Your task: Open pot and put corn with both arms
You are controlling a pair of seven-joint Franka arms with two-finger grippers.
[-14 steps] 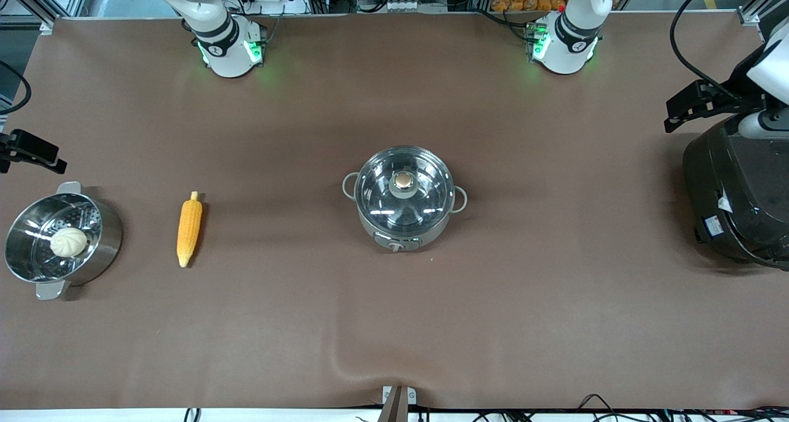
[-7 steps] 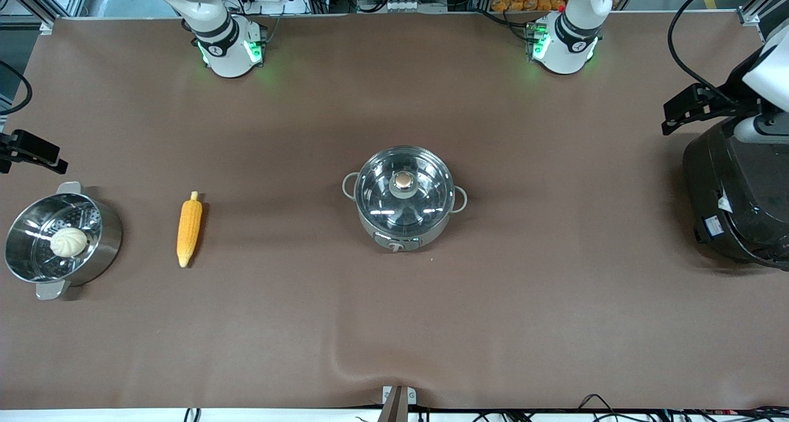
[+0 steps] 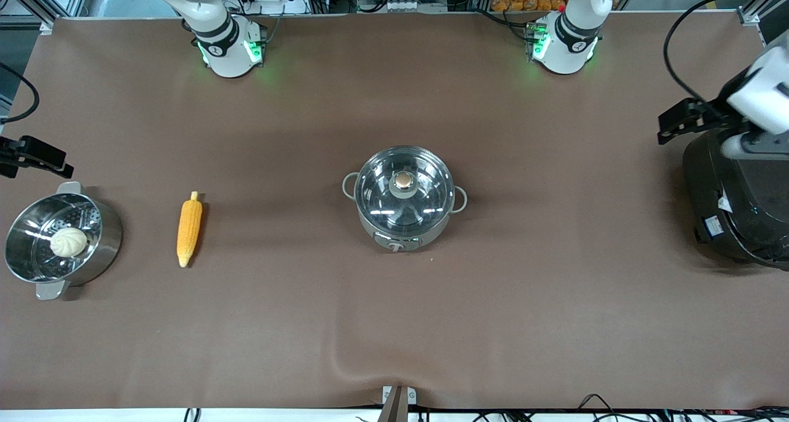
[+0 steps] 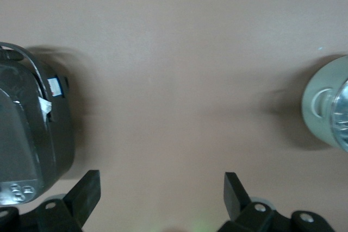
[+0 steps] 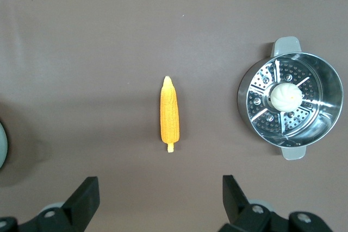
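Two things concern us: the steel pot at mid-table, its glass lid seated with the copper knob on top, and the corn cob lying flat toward the right arm's end from the pot, between it and the steamer pot that holds a white bun; our right gripper hangs spread wide over the table near that steamer, likely staged for the cob; our left gripper, equally wide and empty, hangs by the black cooker at the left arm's end, well apart from the pot, so we judge the lid lift not yet begun.
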